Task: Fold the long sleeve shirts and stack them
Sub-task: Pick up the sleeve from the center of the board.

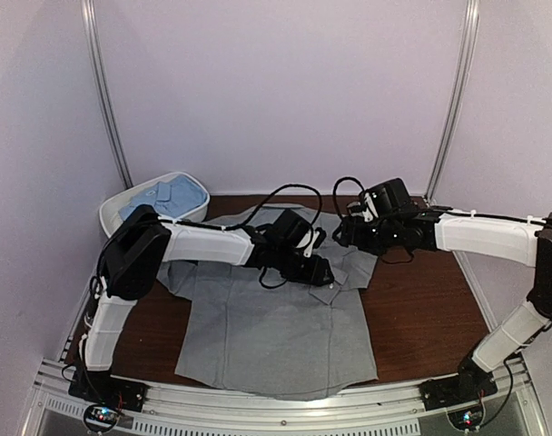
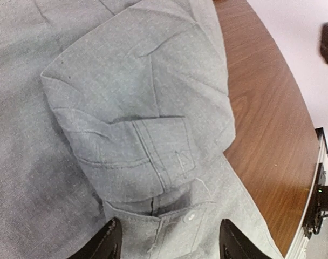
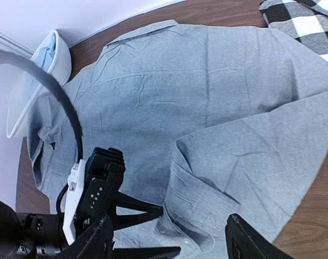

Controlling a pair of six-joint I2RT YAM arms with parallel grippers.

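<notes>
Left wrist view shows the grey shirt's sleeve (image 2: 137,97) doubled across the shirt body, its cuff (image 2: 134,154) lying just ahead of the left gripper (image 2: 169,245). The fingers (image 2: 107,243) stand apart with cloth between them, not pinching anything. From above, the grey shirt (image 1: 276,336) lies spread flat in the middle of the wooden table (image 1: 421,318), collar towards the far edge. Both arms reach over its upper half.

The right gripper (image 1: 341,234) hangs above the shirt's shoulder area, also parted and holding nothing. Its wrist camera looks down on the left gripper and the crossed sleeve.

The step in hand appears to be tucking the sleeves in before folding the body. To do it well, the cuff should probably be laid flat and parallel to the side seam. Loose wrinkles near the elbow fold want smoothing before any grip is taken lower down. Any pinch should take only the top layer, since bunching could drag the body cloth askew.

The light blue shirt (image 1: 167,195) sits in the white tub (image 1: 113,211) at the far left. The checked shirt (image 3: 304,24) lies just beyond the grey one's far side.
</notes>
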